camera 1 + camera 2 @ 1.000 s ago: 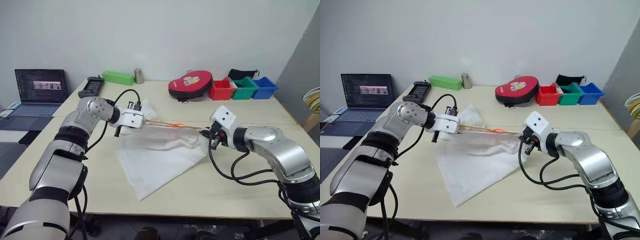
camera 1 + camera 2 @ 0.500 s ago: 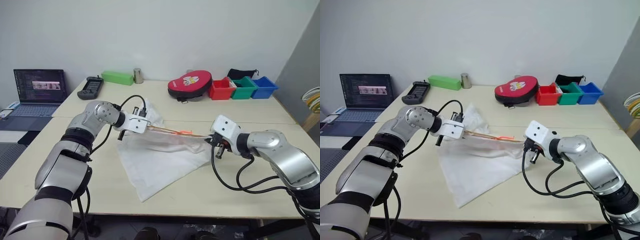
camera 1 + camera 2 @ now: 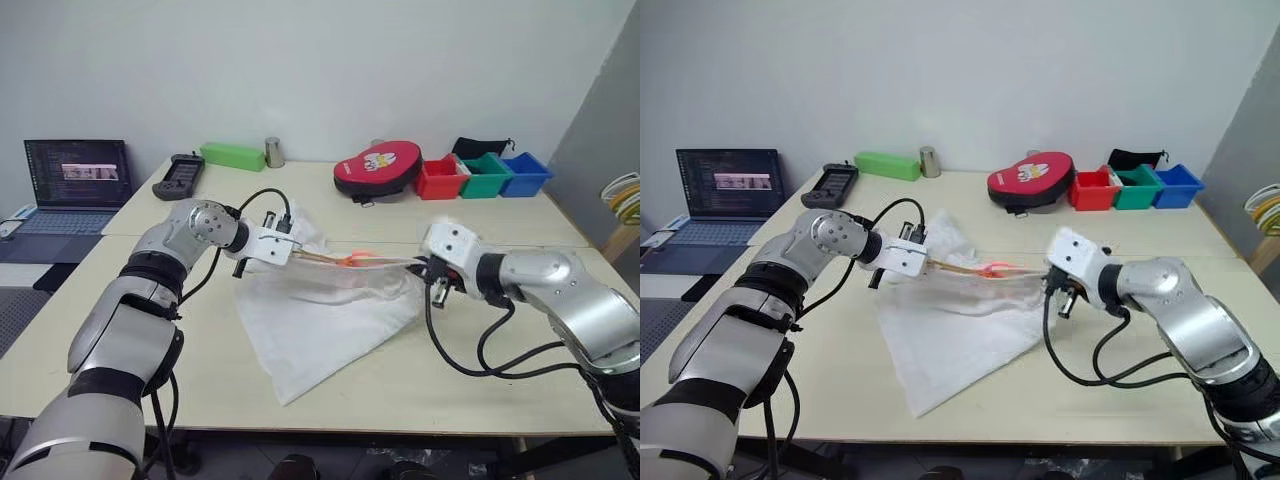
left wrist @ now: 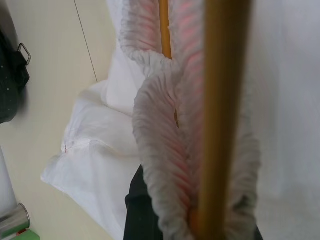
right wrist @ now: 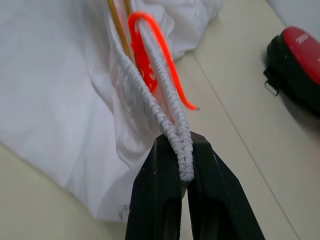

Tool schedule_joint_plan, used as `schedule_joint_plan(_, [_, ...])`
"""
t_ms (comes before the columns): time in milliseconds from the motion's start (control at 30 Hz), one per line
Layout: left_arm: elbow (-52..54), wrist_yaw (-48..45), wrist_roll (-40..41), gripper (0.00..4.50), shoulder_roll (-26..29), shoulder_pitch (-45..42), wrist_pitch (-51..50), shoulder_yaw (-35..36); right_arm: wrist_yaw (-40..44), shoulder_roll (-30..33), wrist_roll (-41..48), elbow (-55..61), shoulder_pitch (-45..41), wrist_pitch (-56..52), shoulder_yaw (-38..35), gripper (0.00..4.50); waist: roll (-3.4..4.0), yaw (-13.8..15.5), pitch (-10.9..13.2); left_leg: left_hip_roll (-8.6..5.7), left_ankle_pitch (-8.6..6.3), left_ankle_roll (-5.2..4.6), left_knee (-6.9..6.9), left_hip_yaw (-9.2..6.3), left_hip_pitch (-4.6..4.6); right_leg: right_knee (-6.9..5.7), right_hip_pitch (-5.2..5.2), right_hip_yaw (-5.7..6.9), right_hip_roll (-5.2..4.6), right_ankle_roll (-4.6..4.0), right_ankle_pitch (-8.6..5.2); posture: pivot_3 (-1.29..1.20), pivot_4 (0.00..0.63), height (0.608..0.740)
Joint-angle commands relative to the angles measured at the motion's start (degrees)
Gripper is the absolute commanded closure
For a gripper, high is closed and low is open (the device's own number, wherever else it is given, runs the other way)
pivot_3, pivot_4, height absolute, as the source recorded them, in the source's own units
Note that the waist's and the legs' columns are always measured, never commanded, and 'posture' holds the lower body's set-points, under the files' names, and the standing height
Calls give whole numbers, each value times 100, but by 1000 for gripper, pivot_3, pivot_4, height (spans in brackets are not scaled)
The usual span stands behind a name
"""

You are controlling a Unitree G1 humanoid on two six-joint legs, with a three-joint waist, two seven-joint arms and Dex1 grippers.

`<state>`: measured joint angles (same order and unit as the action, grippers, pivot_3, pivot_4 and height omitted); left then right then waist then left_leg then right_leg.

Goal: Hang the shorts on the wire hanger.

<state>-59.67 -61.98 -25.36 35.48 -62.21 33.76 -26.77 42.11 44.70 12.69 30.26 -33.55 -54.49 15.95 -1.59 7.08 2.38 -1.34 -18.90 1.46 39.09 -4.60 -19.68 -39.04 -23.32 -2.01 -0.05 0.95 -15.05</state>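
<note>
- A pale counter [image 3: 480,370] stands before a white wall, with a laptop [image 3: 78,173], a green box [image 3: 234,155], a red case [image 3: 380,168] and coloured bins [image 3: 486,175] at its far side.
- Left eye view: the shorts [image 3: 325,310] hang by their waistband between the two arms, their lower half draped on the counter. The left end effector [image 3: 291,255] is clenched on the waistband's left end, the right end effector [image 3: 428,268] on its right end. Compared with a second ago the waistband is lifted a little on the right and pulled straighter.
- Right eye view: the wire hanger [image 3: 960,267] lies along the stretched waistband, with an orange piece near its middle.
- Left wrist view: the gathered waistband bunches around a yellowish rod of the hanger; whether the fingers pinch rod and cloth together is hard to tell.
- Right wrist view: the black fingers [image 5: 160,200] are clamped on the gathered waistband edge; the hanger wires run just inside the fabric.
- Judgement: the tauter band suggests the shorts are being settled onto the hanger, and the task is well along.
</note>
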Motion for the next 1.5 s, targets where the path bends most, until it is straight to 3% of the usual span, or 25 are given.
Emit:
schedule_joint_plan(33, [50,80,-67,4500,-266,-245,-172,-16,-175,-301,-140,165,-562,-138,254,4461,0,-2,0,-1,0,0,0,1,-1,1,0,0,0,0,0,180,0,740])
schedule_joint_plan(200, [52,286,17,4500,-559,-396,-306,137,-273,-439,-417,6,-678,-9,660,4461,0,14,0,-3,0,0,1,1,-6,5,-1,2,-5,0,0,182,0,740])
schedule_joint_plan(367, [45,462,100,4500,-711,-610,-448,243,-177,-172,-754,-84,-519,155,896,4461,0,27,0,-5,0,1,2,1,-6,3,-2,3,-6,0,0,186,0,740])
schedule_joint_plan(700, [306,330,299,4500,-722,-507,-546,319,65,36,-728,-111,-487,4,751,1824,0,-7,0,-3,0,0,1,1,-5,1,-2,3,-4,0,0,179,0,740])
schedule_joint_plan(967, [357,339,313,4500,-777,-498,-575,320,404,90,-177,-10,-429,-701,296,35,0,-23,0,-3,0,0,2,1,-6,3,-2,1,-5,0,0,170,0,740])
schedule_joint_plan(1233, [489,315,387,4500,-752,-425,-596,338,315,146,-252,-578,-481,-601,360,35,0,-24,0,-3,0,0,2,1,-5,1,-2,1,-5,0,0,187,0,740])
schedule_joint_plan(1500, [843,235,465,4500,-671,-236,-738,373,261,21,-1429,-1700,-1117,394,1566,35,0,-73,0,-3,0,1,1,6,-2,-2,-5,-3,-4,0,0,223,0,740])
